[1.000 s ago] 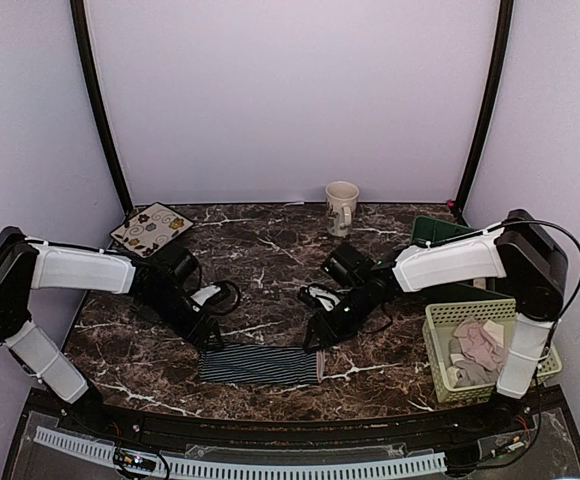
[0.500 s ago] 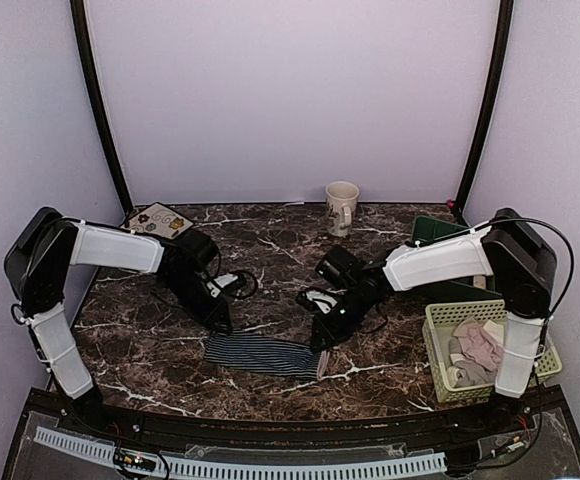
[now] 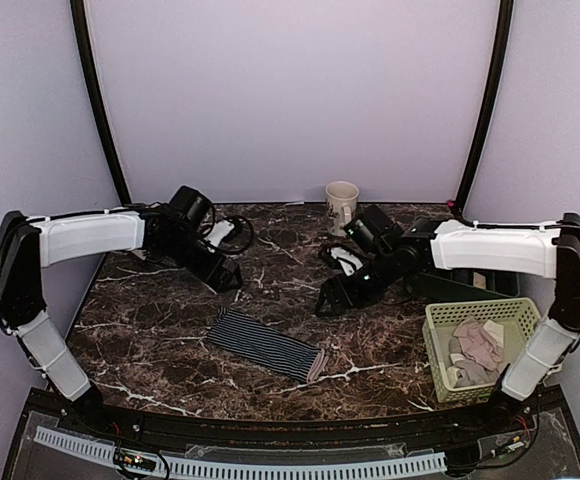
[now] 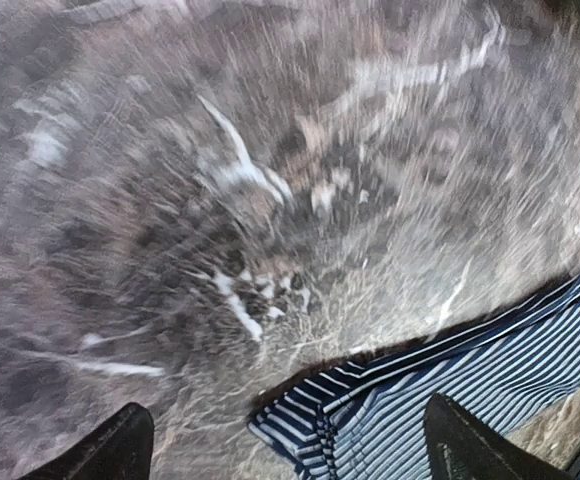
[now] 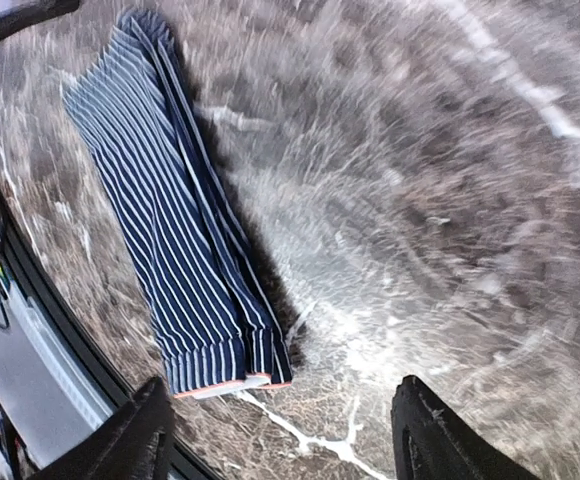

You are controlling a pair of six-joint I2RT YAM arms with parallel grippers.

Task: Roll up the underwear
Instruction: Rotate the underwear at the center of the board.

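The navy white-striped underwear (image 3: 266, 345) lies folded into a long narrow strip, slanted on the dark marble table near its front edge. It also shows in the left wrist view (image 4: 450, 385) and the right wrist view (image 5: 170, 230), both blurred. My left gripper (image 3: 226, 280) hovers open behind the strip's left end, its fingers (image 4: 110, 452) empty. My right gripper (image 3: 328, 303) hovers open behind the strip's right end, nothing between its fingertips (image 5: 425, 440). Dusty pink underwear (image 3: 475, 342) lies in the basket at the right.
A pale green mesh basket (image 3: 470, 305) stands at the front right. A dark green tray (image 3: 440, 232) lies behind it under the right arm. A beige mug (image 3: 342, 203) stands at the back wall.
Both grippers were half open low at the ends of the striped strip, then opened wider and drew back and up. The strip now lies slanted, its left end farther back.
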